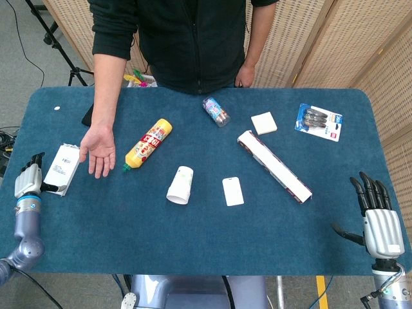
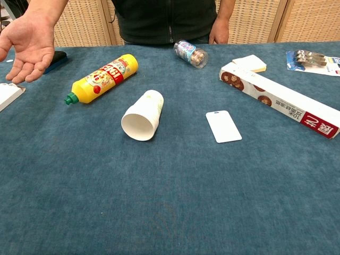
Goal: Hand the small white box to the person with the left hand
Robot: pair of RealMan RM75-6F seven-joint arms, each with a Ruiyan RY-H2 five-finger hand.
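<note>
The small white box [image 1: 62,168] lies flat at the table's far left; in the chest view only its corner [image 2: 8,94] shows at the left edge. My left hand [image 1: 29,179] hovers just left of the box with fingers apart, thumb reaching toward the box's near corner, holding nothing. The person's open palm [image 1: 98,149] rests face up right beside the box, and shows raised in the chest view [image 2: 29,45]. My right hand [image 1: 376,215] is open with fingers spread off the table's right front edge.
A yellow bottle [image 1: 148,143], a tipped paper cup [image 1: 180,185] and a white card [image 1: 232,191] lie mid-table. A long carton [image 1: 273,165], a small bottle [image 1: 215,111], a notepad [image 1: 264,122] and a pen pack [image 1: 318,121] lie to the right. The person [image 1: 187,38] stands behind the table.
</note>
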